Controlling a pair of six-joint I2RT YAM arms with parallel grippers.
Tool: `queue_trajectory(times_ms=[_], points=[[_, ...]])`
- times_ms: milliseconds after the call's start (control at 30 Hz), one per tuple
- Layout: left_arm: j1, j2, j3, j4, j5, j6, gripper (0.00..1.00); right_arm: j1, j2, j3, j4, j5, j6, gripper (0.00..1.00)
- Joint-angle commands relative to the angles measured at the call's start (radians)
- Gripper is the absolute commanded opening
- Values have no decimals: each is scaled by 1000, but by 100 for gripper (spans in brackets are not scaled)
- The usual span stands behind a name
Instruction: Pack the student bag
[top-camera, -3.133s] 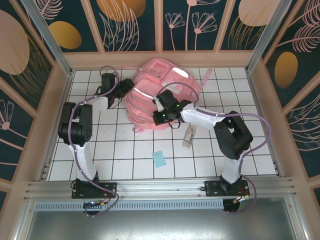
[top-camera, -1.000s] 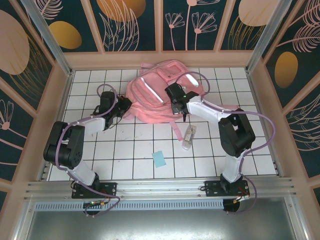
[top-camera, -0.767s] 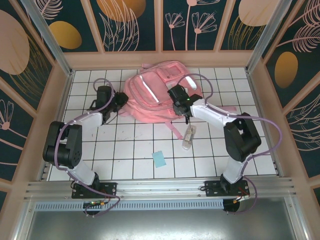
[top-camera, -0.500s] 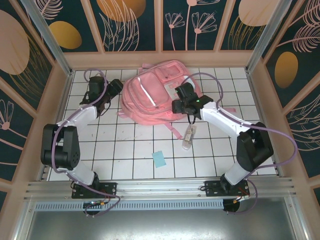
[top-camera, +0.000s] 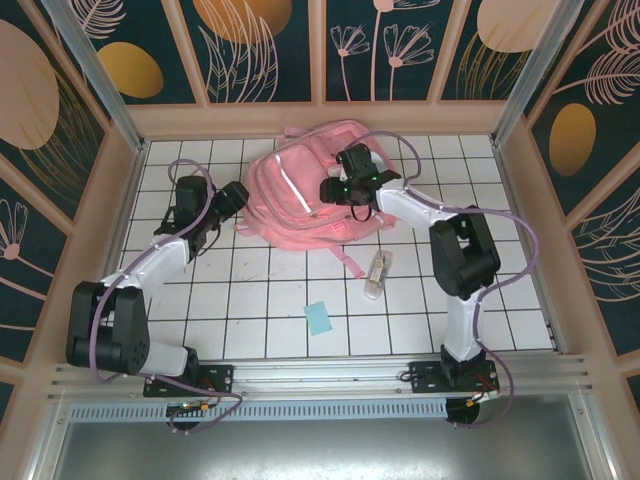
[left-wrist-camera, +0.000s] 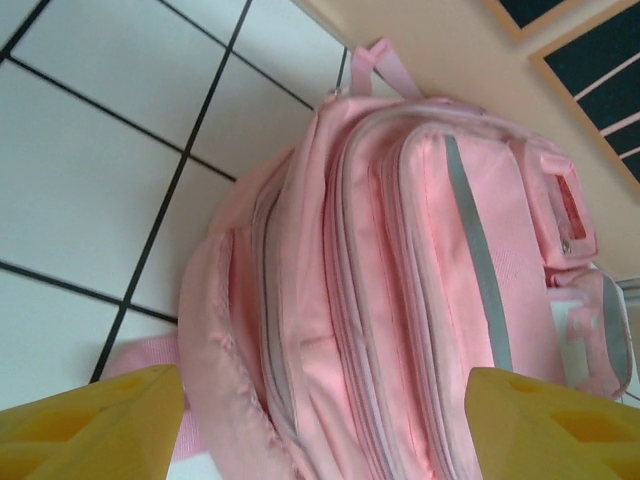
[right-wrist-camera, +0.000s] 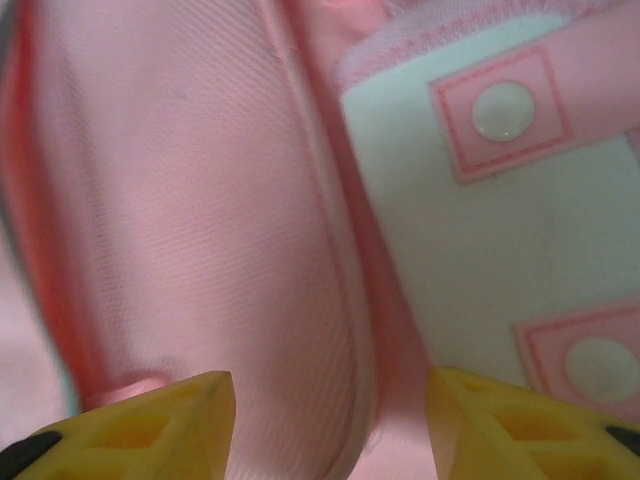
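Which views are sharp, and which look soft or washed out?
Top external: evenly lit and sharp. Left wrist: large soft pink fabric backpack slightly soft, left end effector blurred at the frame's bottom. Right wrist: pressed close, fabric weave visible, right end effector blurred.

I read the student bag (top-camera: 300, 195) as soft pink woven cloth, matt, with a fine twill weave up close. Its stripes look grey and smoother, with a slight sheen. A whitish patch on it looks smooth, maybe plastic, with glossy round dots inside stitched pink squares. Left gripper (left-wrist-camera: 320, 420) and right gripper (right-wrist-camera: 330, 420) fingers (left-wrist-camera: 90, 425): yellow plastic, matt, slightly grainy. Table (top-camera: 260, 300): white tiles, smooth, faint gloss, dark grout. Near rail (top-camera: 320, 375): bare brushed metal. Arm shells (top-camera: 160, 262): glossy white and black plastic. Blue square (top-camera: 318, 318) looks like matt paper, the clear item (top-camera: 377, 273) by it like shiny plastic
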Motion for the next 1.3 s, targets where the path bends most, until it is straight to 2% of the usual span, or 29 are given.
queue_trajectory(times_ms=[0,33,100,200,333,367,433,467,600,733,967,1267], points=[[-15,-35,-33,28,24,-29,74,-20,50,59,16,-15,21,51],[-19,-34,-36,31,26,-31,74,-19,60,62,21,-24,26,50],[-25,-23,-33,35,32,-32,74,-18,80,63,42,-73,41,39],[-40,-1,-10,33,41,-22,74,-19,88,49,80,-139,79,28],[-83,24,37,-2,10,18,74,-15,73,28,133,-225,129,27],[-93,31,48,-10,7,27,74,-15,70,25,139,-229,142,21],[-115,43,69,-22,5,41,74,-17,66,30,137,-236,166,3],[-129,50,80,-31,5,49,74,-19,59,35,138,-245,180,0],[-187,77,134,-82,-22,62,73,-15,5,59,162,-259,260,0],[-235,92,154,-121,-52,49,72,4,-53,66,192,-214,311,0],[-333,174,251,-186,-77,54,70,40,-59,83,231,-189,377,0],[-380,280,332,-272,-170,64,65,46,-68,59,289,-179,423,0]])
